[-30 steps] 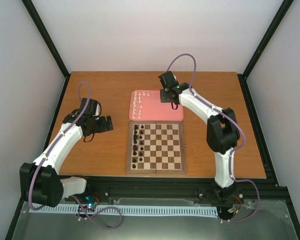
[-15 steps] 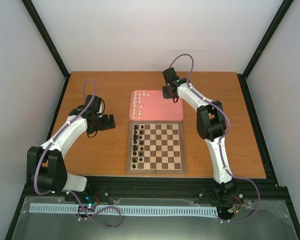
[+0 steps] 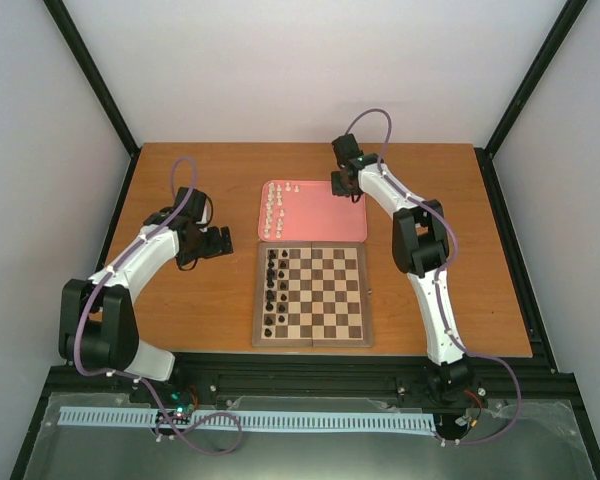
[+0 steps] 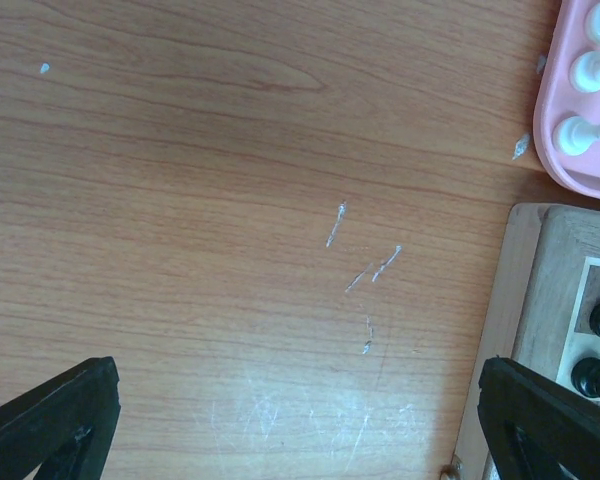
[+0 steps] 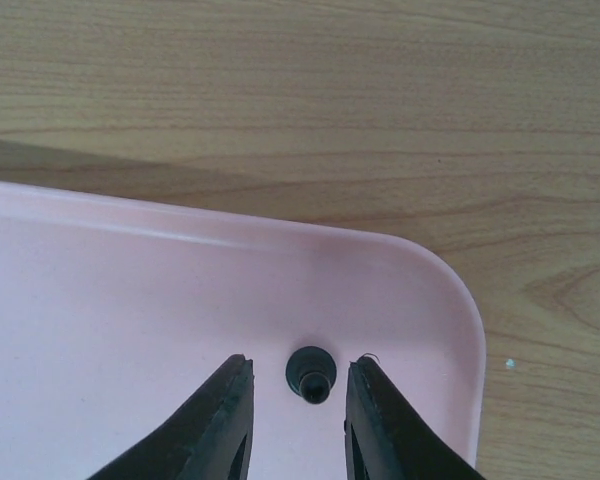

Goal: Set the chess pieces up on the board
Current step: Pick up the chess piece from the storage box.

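The wooden chessboard (image 3: 312, 294) lies at the table's middle, with several black pieces (image 3: 271, 290) standing along its left columns. Several cream-white pieces (image 3: 275, 205) stand in the left part of the pink tray (image 3: 320, 225) behind it. My right gripper (image 5: 298, 380) is open over the tray's far right corner, its fingers on either side of a single black pawn (image 5: 311, 374) without touching it. My left gripper (image 3: 216, 243) is open and empty over bare table left of the board; its wrist view shows the board's corner (image 4: 540, 300) and white pieces (image 4: 590, 70) in the tray.
The tray's rim (image 5: 440, 280) curves just right of my right fingers, with bare wooden table (image 5: 300, 100) beyond it. A black frame edges the table (image 3: 130, 200) on both sides.
The right gripper has moved right and back to the tray's far right corner. The left arm's elbow has drawn in, and its gripper has stayed left of the board.
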You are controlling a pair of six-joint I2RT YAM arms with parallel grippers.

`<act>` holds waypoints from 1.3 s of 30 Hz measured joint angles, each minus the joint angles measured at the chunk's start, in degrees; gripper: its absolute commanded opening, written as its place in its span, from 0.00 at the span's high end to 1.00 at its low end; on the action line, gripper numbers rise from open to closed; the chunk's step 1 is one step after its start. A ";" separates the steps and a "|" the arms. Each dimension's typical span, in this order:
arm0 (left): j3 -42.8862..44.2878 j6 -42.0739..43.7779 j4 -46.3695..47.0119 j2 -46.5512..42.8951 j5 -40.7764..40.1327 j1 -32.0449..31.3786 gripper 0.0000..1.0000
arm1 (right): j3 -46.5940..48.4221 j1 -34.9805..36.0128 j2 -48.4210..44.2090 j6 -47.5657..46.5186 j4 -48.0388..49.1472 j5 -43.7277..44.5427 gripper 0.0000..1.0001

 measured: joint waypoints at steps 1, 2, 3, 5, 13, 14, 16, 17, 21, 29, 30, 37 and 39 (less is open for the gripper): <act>0.04 0.00 0.02 0.15 0.00 0.00 0.00 | 0.13 -0.13 0.24 -0.09 0.00 -0.17 0.73; 0.11 0.00 0.02 0.24 0.00 0.00 0.00 | 0.15 -0.24 0.52 -0.22 -0.02 -0.39 0.73; 0.11 0.00 0.04 0.33 0.00 0.00 0.00 | 0.15 -0.35 0.72 -0.35 -0.09 -0.57 0.73; 0.22 0.00 0.02 0.48 0.00 0.00 0.00 | 0.52 -0.52 1.27 -0.46 -0.42 -0.83 0.73; 0.52 0.00 0.09 0.66 -0.02 0.00 0.00 | 3.72 -1.09 2.73 -0.61 -1.36 -1.20 0.73; 0.52 -0.02 0.09 0.66 -0.02 0.00 0.00 | 4.24 -1.16 2.93 -0.63 -1.36 -1.27 0.73; 0.52 -0.04 0.11 0.66 -0.02 0.00 0.00 | 5.29 -1.29 3.41 -0.70 -1.51 -1.38 0.74; 0.52 -0.04 0.09 0.66 -0.04 0.00 0.00 | 5.90 -1.33 3.76 -0.83 -1.66 -1.49 0.74; 0.52 -0.22 0.11 0.68 -0.09 0.00 0.00 | 6.84 -1.46 4.79 -1.07 -1.75 -1.97 0.76; 0.52 -0.50 0.13 1.53 -0.07 0.00 0.00 | 6.88 -1.49 5.90 -1.40 -2.91 -2.36 0.79; 0.52 -0.52 0.13 1.55 -0.09 0.00 0.00 | 6.88 -1.49 5.90 -1.44 -2.95 -2.36 0.80; 0.52 -0.66 0.20 2.03 -0.09 0.00 0.00 | 6.88 -1.64 5.90 -1.51 -2.97 -2.47 0.86; 0.55 -0.66 0.20 2.14 -0.09 0.00 0.00 | 6.88 -1.75 5.90 -1.51 -3.04 -2.56 0.88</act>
